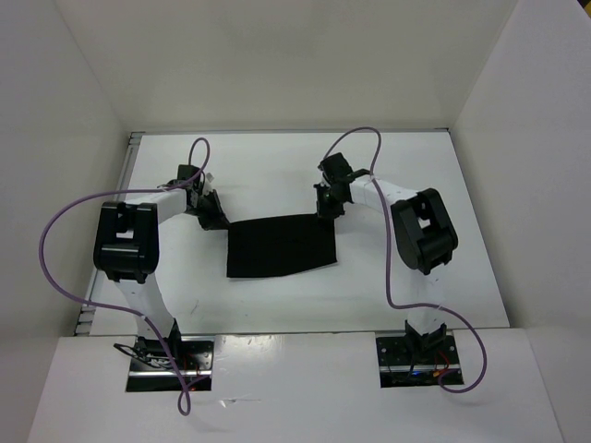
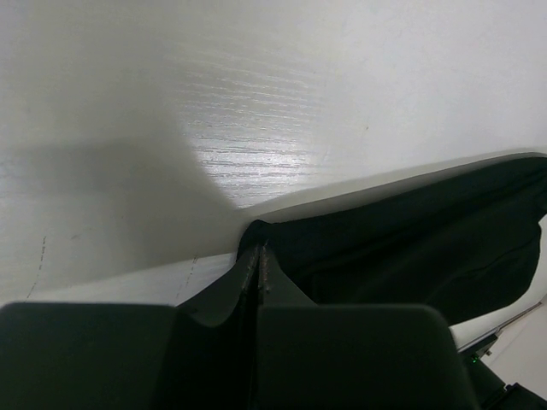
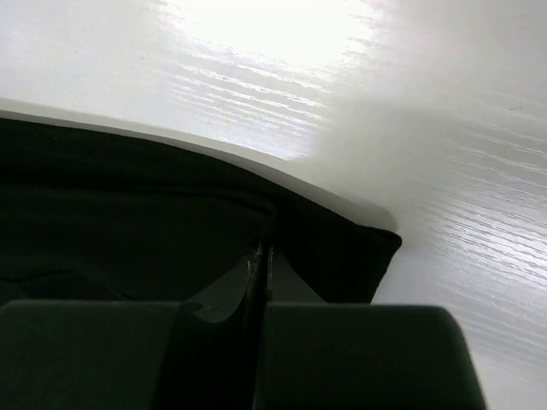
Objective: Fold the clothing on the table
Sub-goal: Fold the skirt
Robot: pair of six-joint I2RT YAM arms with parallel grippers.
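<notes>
Gripping with both tools is what I find at this inspection. My left gripper [image 1: 214, 220] sits at the far-left corner of the clothing [image 1: 282, 247], and its wrist view shows the fingers [image 2: 248, 278] pressed together with the black fabric's corner caught at their tips. My right gripper [image 1: 325, 210] sits at the far-right corner of the clothing; its wrist view likewise shows the jaws brought together, with the far hem pinched between them just inside that corner. The clothing itself lies spread and mostly flat on the table [image 1: 277, 166], a dark, roughly rectangular panel with white surface showing past each of its edges; its near edge runs slightly askew and is held by nothing. I judge the step in hand to be the straightening of the far edge, with the clothing kept flat on the table. The next move calls for pulling the right corner a little to the back and right, keeping the clothing flat, and then letting go with both grippers.
</notes>
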